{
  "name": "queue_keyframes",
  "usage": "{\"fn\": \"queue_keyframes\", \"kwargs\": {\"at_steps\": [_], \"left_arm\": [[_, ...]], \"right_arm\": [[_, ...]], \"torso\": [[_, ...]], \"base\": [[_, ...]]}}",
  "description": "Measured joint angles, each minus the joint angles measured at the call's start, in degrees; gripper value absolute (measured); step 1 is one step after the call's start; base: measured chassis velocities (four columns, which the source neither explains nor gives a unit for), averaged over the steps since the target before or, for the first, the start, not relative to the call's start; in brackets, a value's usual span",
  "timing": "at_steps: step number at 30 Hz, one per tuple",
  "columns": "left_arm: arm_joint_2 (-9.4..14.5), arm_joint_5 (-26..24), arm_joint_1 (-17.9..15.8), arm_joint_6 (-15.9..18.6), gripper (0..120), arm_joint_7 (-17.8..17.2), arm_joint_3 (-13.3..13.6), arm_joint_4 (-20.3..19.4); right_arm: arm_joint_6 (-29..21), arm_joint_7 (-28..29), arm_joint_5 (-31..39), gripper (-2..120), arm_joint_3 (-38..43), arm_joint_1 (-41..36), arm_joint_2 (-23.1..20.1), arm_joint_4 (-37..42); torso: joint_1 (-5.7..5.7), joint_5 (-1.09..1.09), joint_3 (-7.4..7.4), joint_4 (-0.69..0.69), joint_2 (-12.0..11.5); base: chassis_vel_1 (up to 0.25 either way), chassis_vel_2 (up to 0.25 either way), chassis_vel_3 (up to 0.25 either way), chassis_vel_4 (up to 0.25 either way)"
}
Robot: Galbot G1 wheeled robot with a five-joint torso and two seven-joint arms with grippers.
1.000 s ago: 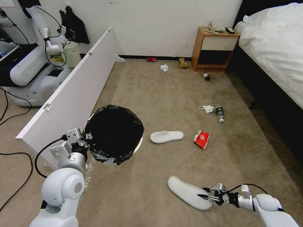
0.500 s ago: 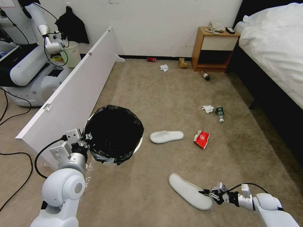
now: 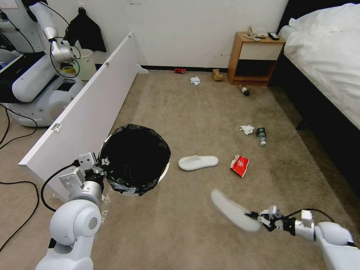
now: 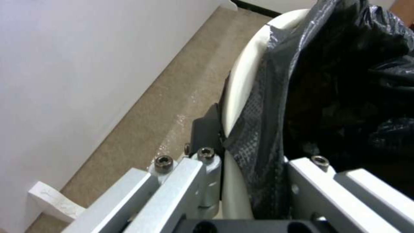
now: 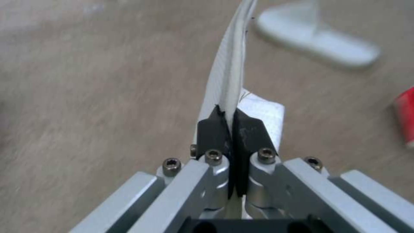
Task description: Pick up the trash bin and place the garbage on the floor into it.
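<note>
Since the earlier frames, the nearer flat white fabric slipper (image 3: 233,211) has come up off the beige-brown carpet floor (image 3: 210,112), pinched at its edge by the right claw (image 3: 262,219), whose black pads (image 5: 211,129) are clamped tight on the thin sole. The left claw (image 3: 100,165) grips the rim of the round white plastic trash bin with its black bag liner (image 3: 135,159), holding it just left of the second white slipper (image 3: 198,162). The step in hand is carrying the first slipper. Next, I judge, it must travel leftward above the bin mouth before letting go. Motion blur smears the lifted slipper; the bin's inside is too dark to read.
</note>
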Motion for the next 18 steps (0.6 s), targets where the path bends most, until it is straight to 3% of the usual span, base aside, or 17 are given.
{"fn": "queue_keyframes", "kwargs": {"at_steps": [18], "left_arm": [[1.32,-1.88,0.16,0.55,4,-0.36,1.36,-0.17]], "right_arm": [[-0.59,4.81,14.19,0,9.57,-4.56,-1.44,20.73]], "torso": [[0.0,0.0,0.0,0.0,0.0]], "base": [[0.0,0.0,0.0,0.0]]}}
